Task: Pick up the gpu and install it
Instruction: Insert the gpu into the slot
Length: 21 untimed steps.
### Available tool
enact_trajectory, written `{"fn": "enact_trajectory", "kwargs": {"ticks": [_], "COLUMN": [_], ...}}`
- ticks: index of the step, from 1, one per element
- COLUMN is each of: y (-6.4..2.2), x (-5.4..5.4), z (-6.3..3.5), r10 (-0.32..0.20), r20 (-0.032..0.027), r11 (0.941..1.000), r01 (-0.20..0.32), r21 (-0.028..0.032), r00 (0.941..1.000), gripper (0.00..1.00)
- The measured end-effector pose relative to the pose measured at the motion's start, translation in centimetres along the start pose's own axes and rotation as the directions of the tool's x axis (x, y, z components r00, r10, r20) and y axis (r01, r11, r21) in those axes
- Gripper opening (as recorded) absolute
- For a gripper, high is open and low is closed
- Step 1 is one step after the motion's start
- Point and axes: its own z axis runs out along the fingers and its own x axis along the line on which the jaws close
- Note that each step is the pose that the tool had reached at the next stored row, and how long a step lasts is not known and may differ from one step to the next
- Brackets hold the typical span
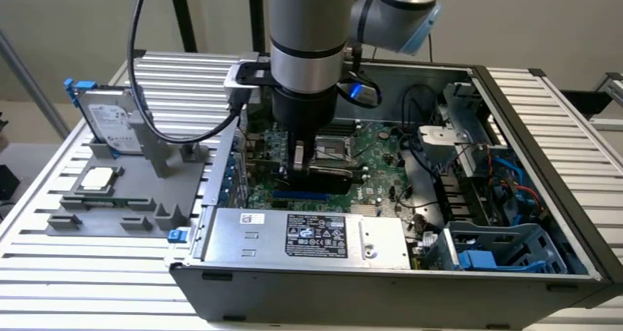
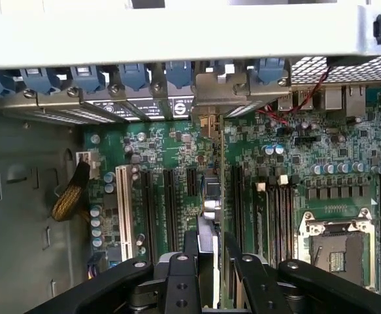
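Gripper [image 2: 210,237] pinches gpu [image 2: 211,196] edge-on at motherboard slots [image 2: 169,203] (bracket [image 2: 226,88] among blue latches [image 2: 134,75]); hard drive [image 1: 109,119] stands outside.

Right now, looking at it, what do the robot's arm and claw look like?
The arm is a thick silver-grey tube with a black ring and a pale blue joint cap. A black cable loops down to its wrist, where a blue light glows. The gripper is black, with two slim fingers dotted with screw holes.

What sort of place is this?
Probably a robotics lab test bench: an open computer case sits on a slatted metal table, the gripper holds the gpu inside it, and a hard drive stands in a grey holder.
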Motion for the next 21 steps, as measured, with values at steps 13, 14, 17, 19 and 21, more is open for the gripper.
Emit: {"fn": "enact_trajectory", "kwargs": {"ticks": [13, 14, 17, 19, 21], "y": [0.06, 0.07, 0.08, 0.1, 0.15], "x": [-0.15, -0.17, -0.31, -0.4, -0.46], "z": [0.46, 0.49, 0.59, 0.66, 0.72], "r10": [-0.002, -0.003, -0.005, -0.006, -0.007], "r20": [0.0006, 0.0006, 0.0006, 0.0007, 0.0004], "r11": [1.0, 1.0, 1.0, 1.0, 1.0], "r01": [0.002, 0.003, 0.005, 0.006, 0.007], "r21": [0.0, 0.0, -0.0002, -0.0001, -0.0003], "r00": [1.0, 1.0, 1.0, 1.0, 1.0], "gripper": [0.0, 0.0, 0.0, 0.0, 0.0]}}
